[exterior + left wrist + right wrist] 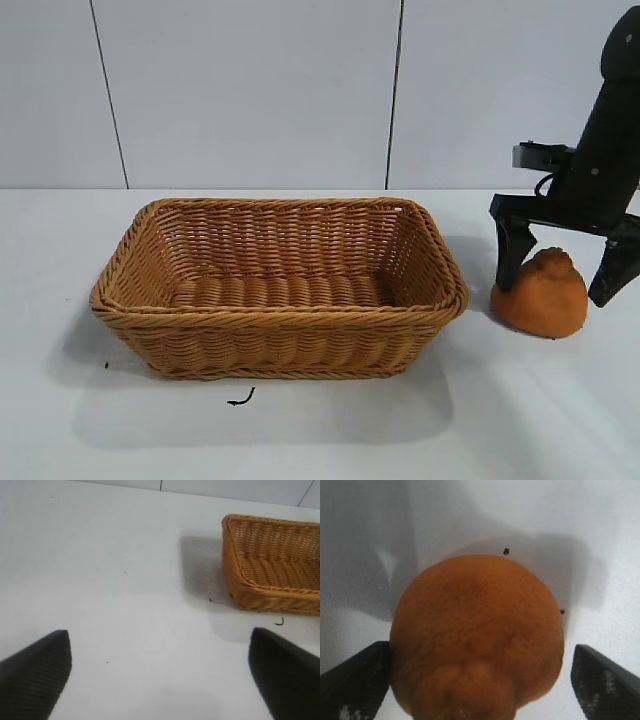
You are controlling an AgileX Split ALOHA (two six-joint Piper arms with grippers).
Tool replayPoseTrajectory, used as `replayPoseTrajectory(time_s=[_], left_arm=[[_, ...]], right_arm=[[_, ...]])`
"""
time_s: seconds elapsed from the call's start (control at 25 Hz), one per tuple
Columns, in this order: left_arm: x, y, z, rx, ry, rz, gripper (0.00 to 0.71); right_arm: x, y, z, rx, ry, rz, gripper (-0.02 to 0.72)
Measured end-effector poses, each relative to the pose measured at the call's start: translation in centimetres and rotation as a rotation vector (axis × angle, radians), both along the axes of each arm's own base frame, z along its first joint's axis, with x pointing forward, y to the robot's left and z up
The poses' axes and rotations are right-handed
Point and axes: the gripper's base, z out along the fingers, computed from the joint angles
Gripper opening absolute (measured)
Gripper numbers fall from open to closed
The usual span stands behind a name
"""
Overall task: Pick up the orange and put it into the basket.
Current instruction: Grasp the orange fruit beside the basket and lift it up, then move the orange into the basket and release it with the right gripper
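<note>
The orange (540,295) sits on the white table just right of the basket (280,290), knobby top up. My right gripper (562,268) is open and lowered around it, one finger on each side; in the right wrist view the orange (477,635) fills the space between the fingers, one finger close against it, the other with a gap. The basket stands empty at the table's middle and also shows in the left wrist view (272,565). My left gripper (160,672) is open and empty above bare table, out of the exterior view.
A small black curl of debris (241,398) lies in front of the basket. White wall panels stand behind the table.
</note>
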Motion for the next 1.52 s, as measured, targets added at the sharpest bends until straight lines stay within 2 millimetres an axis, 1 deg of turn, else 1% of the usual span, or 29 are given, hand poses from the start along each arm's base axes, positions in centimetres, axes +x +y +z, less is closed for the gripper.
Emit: replayPoseTrajectory(time_s=[0.04, 0.08, 0.12, 0.28, 0.4, 0.52, 0.72, 0.8, 0.92, 1.0, 1.12, 1.28, 1.44, 1.52], left_arm=[[0.0, 0.0, 0.0, 0.0, 0.0, 0.0, 0.692], [0.0, 0.0, 0.0, 0.0, 0.0, 0.0, 0.692], [0.0, 0.0, 0.0, 0.0, 0.0, 0.0, 0.692], [0.0, 0.0, 0.0, 0.0, 0.0, 0.0, 0.692], [0.0, 0.0, 0.0, 0.0, 0.0, 0.0, 0.692], [0.0, 0.0, 0.0, 0.0, 0.0, 0.0, 0.692], [0.0, 0.0, 0.0, 0.0, 0.0, 0.0, 0.692], [0.0, 0.0, 0.0, 0.0, 0.0, 0.0, 0.692], [0.0, 0.0, 0.0, 0.0, 0.0, 0.0, 0.692], [0.0, 0.0, 0.0, 0.0, 0.0, 0.0, 0.692], [0.0, 0.0, 0.0, 0.0, 0.0, 0.0, 0.692], [0.0, 0.0, 0.0, 0.0, 0.0, 0.0, 0.692], [0.0, 0.0, 0.0, 0.0, 0.0, 0.0, 0.692], [0.0, 0.0, 0.0, 0.0, 0.0, 0.0, 0.692]], right_arm=[[0.0, 0.0, 0.1, 0.001, -0.002, -0.001, 0.201], [0.0, 0.0, 0.2, 0.002, 0.001, -0.001, 0.143], [0.0, 0.0, 0.4, 0.004, -0.001, 0.0, 0.115], [0.3, 0.1, 1.2, 0.01, 0.008, 0.007, 0.109], [0.8, 0.1, 2.8, 0.016, 0.0, 0.019, 0.107], [1.4, 0.2, 5.6, 0.017, -0.053, 0.031, 0.108], [1.8, 0.2, 11.7, 0.021, -0.164, 0.051, 0.108], [2.0, 0.2, 13.4, 0.021, -0.21, 0.054, 0.108], [2.1, 0.7, 15.3, 0.017, -0.265, 0.067, 0.108], [2.0, 1.8, 16.3, 0.02, -0.289, 0.095, 0.108], [1.7, 4.4, 17.0, 0.029, -0.31, 0.157, 0.108], [0.7, 9.2, 17.1, 0.047, -0.31, 0.27, 0.108], [-0.9, 14.2, 17.1, 0.07, -0.312, 0.389, 0.108], [-1.6, 16.4, 17.2, 0.081, -0.335, 0.435, 0.108]])
